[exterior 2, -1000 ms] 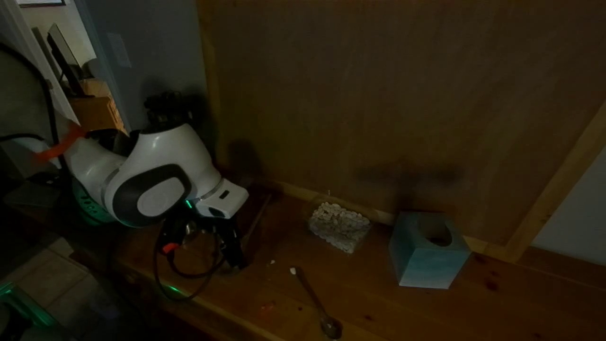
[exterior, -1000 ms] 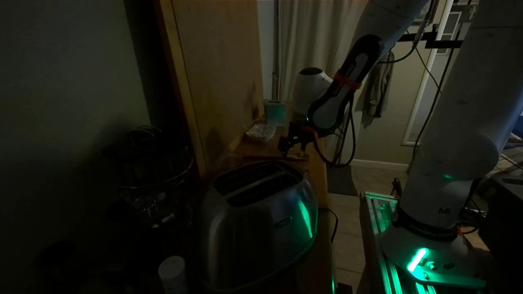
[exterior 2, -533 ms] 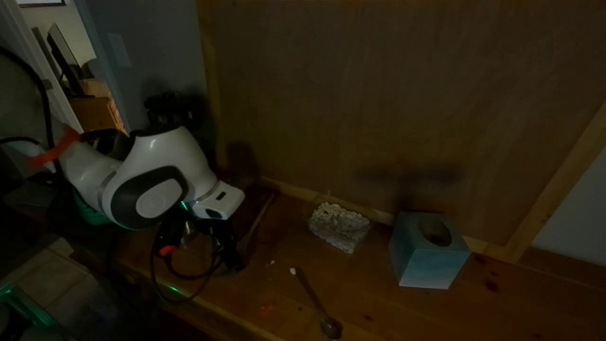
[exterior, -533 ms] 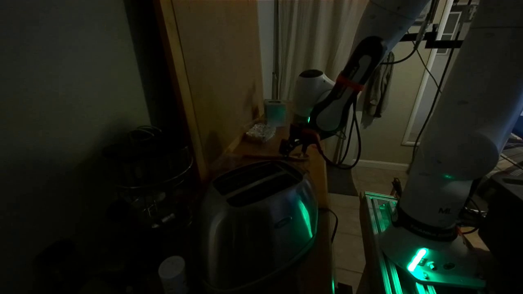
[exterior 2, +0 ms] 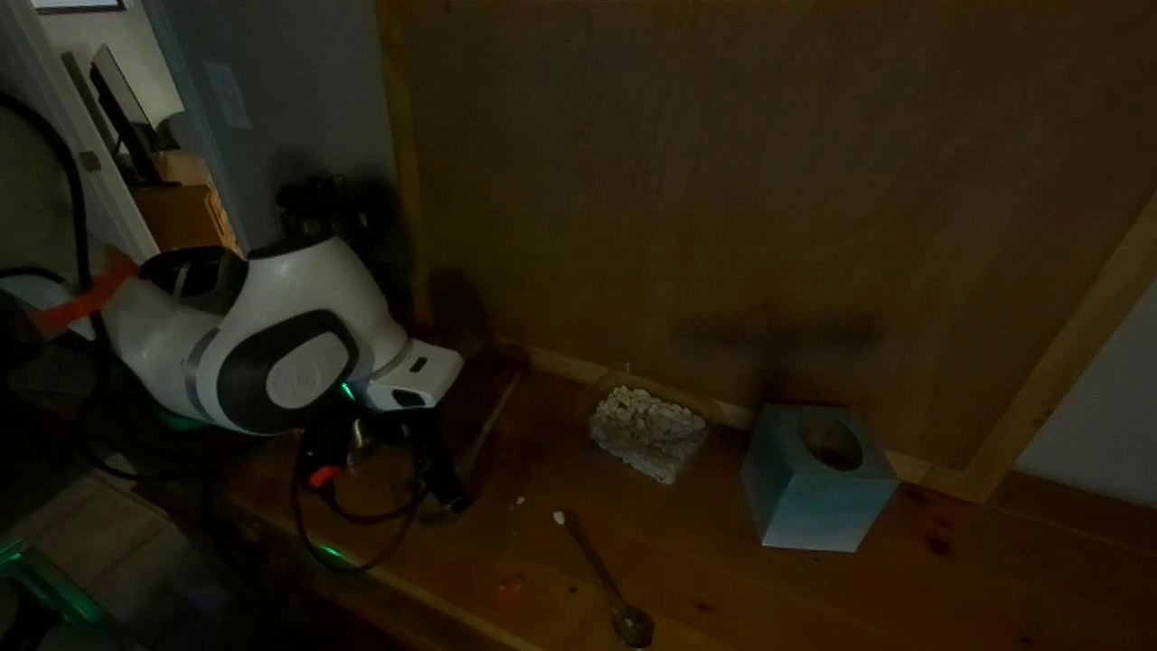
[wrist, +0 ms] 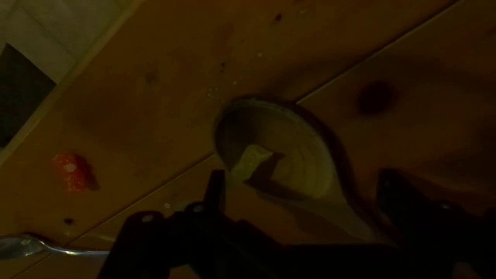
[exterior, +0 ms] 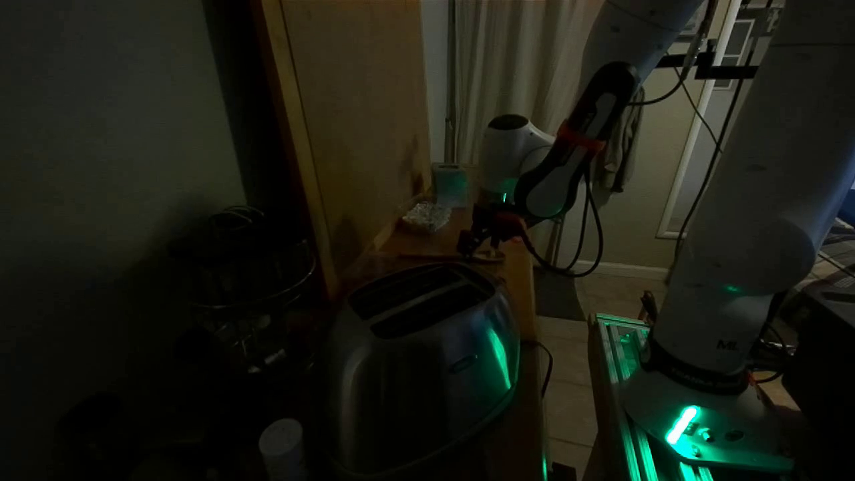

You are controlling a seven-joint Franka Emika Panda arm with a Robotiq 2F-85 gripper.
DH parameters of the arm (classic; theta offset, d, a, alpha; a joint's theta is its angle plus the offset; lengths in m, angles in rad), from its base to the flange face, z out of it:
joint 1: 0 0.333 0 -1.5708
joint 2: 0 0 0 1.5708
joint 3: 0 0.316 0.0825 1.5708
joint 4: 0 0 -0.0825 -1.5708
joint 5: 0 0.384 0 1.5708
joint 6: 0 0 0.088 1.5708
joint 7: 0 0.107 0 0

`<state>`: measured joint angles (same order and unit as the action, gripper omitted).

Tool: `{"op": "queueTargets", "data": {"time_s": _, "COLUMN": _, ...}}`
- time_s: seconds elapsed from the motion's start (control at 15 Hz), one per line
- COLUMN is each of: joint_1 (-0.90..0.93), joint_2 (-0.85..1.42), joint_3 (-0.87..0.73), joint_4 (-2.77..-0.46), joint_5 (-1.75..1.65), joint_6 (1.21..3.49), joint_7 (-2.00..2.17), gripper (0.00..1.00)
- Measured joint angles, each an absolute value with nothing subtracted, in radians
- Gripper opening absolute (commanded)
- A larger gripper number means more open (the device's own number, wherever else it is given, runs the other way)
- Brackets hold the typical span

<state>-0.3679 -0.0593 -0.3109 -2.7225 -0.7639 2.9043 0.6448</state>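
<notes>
In the wrist view my gripper (wrist: 301,179) is open, its two dark fingers wide apart with nothing gripped. A wooden spoon (wrist: 298,143) lies on the wooden table below it. The spoon's bowl shows ahead of the fingers, and its neck runs under the gripper, where the rest is hidden. A pale yellowish piece (wrist: 252,159) sits at the edge of the bowl. In an exterior view the gripper (exterior: 479,248) is low over the table beside the wooden spoon (exterior: 434,256). Whether the fingers touch the spoon, I cannot tell. The pictures are very dark.
A metal spoon (exterior 2: 592,565) and a small orange-red piece (exterior 2: 511,588) lie nearby. A clear container of pale pieces (exterior 2: 649,434) and a blue tissue box (exterior 2: 818,497) stand along the wooden board. A toaster (exterior: 421,381) and a white bottle (exterior: 282,444) stand closer to that camera.
The forearm and elbow have swung slightly, to the right in an exterior view. The hand has shifted a little and stays low near the wooden spoon. The objects on the table have not moved.
</notes>
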Motion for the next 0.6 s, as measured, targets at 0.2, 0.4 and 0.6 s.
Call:
{"op": "queueTargets", "data": {"time_s": 0.2, "joint_1": -0.369, "joint_2": -0.06, "joint_3": -0.313, "joint_4": -2.722, "joint_5": -0.817, "joint_6": 2.904, "joint_7": 0.652, "gripper": 1.0}}
{"op": "queueTargets", "data": {"time_s": 0.4, "joint_1": -0.372, "joint_2": -0.06, "joint_3": -0.314, "joint_4": -2.722, "joint_5": -0.87, "joint_6": 2.904, "joint_7": 0.658, "gripper": 1.0}}
{"op": "queueTargets", "data": {"time_s": 0.6, "joint_1": -0.374, "joint_2": -0.06, "joint_3": -0.314, "joint_4": -2.723, "joint_5": -0.912, "joint_6": 2.904, "joint_7": 0.659, "gripper": 1.0}}
